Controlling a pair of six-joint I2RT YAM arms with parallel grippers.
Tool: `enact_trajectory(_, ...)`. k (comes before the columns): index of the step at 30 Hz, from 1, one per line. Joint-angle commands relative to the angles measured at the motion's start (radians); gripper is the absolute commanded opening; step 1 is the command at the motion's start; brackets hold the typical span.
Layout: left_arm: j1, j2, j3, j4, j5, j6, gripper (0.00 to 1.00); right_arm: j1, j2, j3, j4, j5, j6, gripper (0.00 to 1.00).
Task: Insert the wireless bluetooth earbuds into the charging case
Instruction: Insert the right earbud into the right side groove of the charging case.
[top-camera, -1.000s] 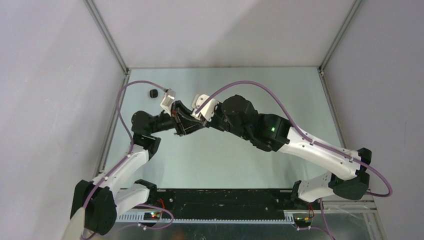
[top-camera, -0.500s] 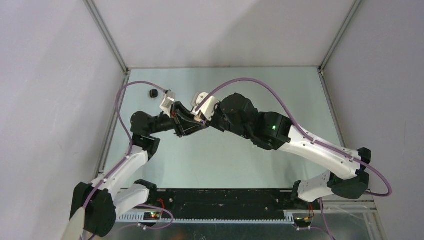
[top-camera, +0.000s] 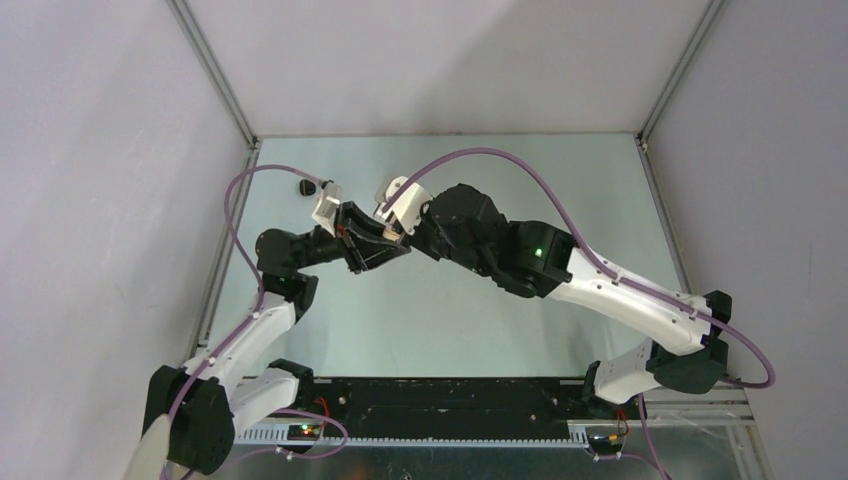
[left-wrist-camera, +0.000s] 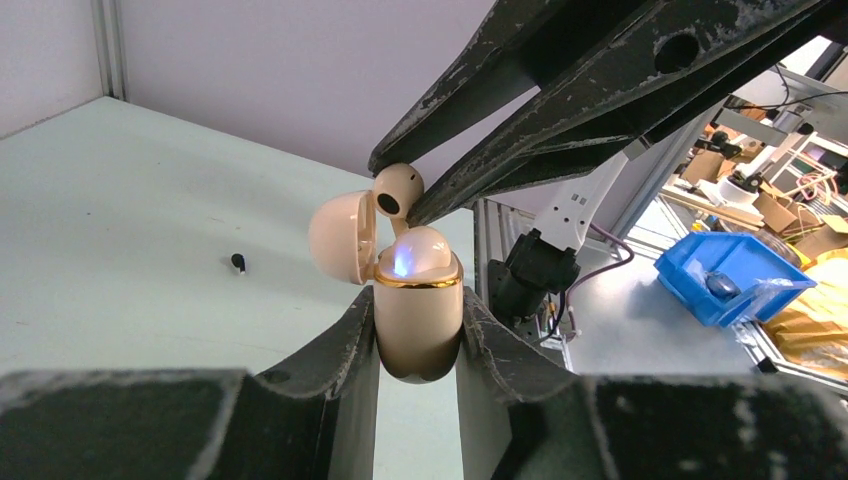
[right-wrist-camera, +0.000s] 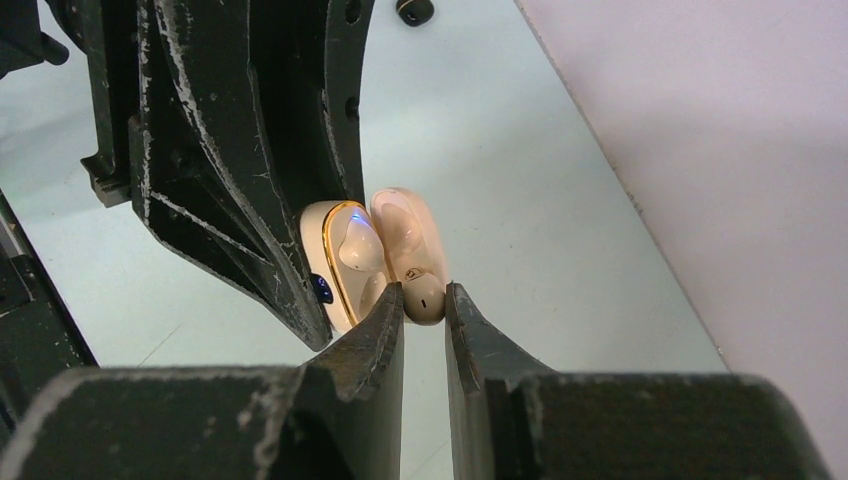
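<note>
Your right pincer (right-wrist-camera: 425, 296) is almost shut, pinching a tiny cream-white rounded plastic earbud (left-wrist-camera: 397, 190) at the very tips of its fingers. Your left pincer (left-wrist-camera: 418, 300) is clamped on the sides of a small rounded cream plastic charging case with a gold rim (left-wrist-camera: 418, 340). It holds the case upright, lifted off the pale green surface (top-camera: 450, 320).

The case's hinged lid (left-wrist-camera: 338, 238) is swung open to one side. The held earbud sits just above the case's open mouth, close to the inside of the lid. Whether it touches the rim cannot be told. One socket in the case seems already filled by a second cream earbud (right-wrist-camera: 360, 245), and a blue light glows on the case. A small dark object (top-camera: 305, 186) lies on the surface well apart from the case, beyond it, and is too small to identify.

You appear to be at the insertion step: the earbud is at the case but not yet seated. The next move likely calls for lining the earbud up with the empty socket and lowering it in. Release it only once it has dropped home. Hold the case steady meanwhile, since a tip-only pinch could let the earbud slip.
</note>
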Motion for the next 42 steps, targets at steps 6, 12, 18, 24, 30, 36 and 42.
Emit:
enact_trajectory(6,0.001,-0.031,-0.009,0.139,-0.060,0.005,0.00,0.023,0.046,0.072,-0.041,-0.029,0.081,0.02)
enact_trajectory(12,0.012,-0.031,-0.044,0.230,-0.085,-0.013,0.00,0.027,0.048,0.090,-0.056,-0.017,0.103,0.05)
enact_trajectory(18,0.016,-0.035,-0.048,0.222,-0.087,-0.002,0.00,0.030,0.048,0.116,-0.081,-0.050,0.123,0.07)
enact_trajectory(24,0.017,-0.033,-0.034,0.178,-0.095,0.004,0.00,0.066,0.064,0.098,-0.066,-0.015,0.091,0.07)
enact_trajectory(30,0.018,-0.032,-0.028,0.162,-0.107,-0.006,0.00,0.116,0.088,0.063,-0.024,0.111,0.037,0.07)
enact_trajectory(36,0.025,-0.038,-0.036,0.176,-0.111,-0.019,0.00,0.145,0.096,0.037,0.014,0.195,0.007,0.07)
enact_trajectory(42,0.039,-0.042,-0.039,0.194,-0.116,-0.032,0.00,0.158,0.108,0.034,0.025,0.221,0.005,0.06)
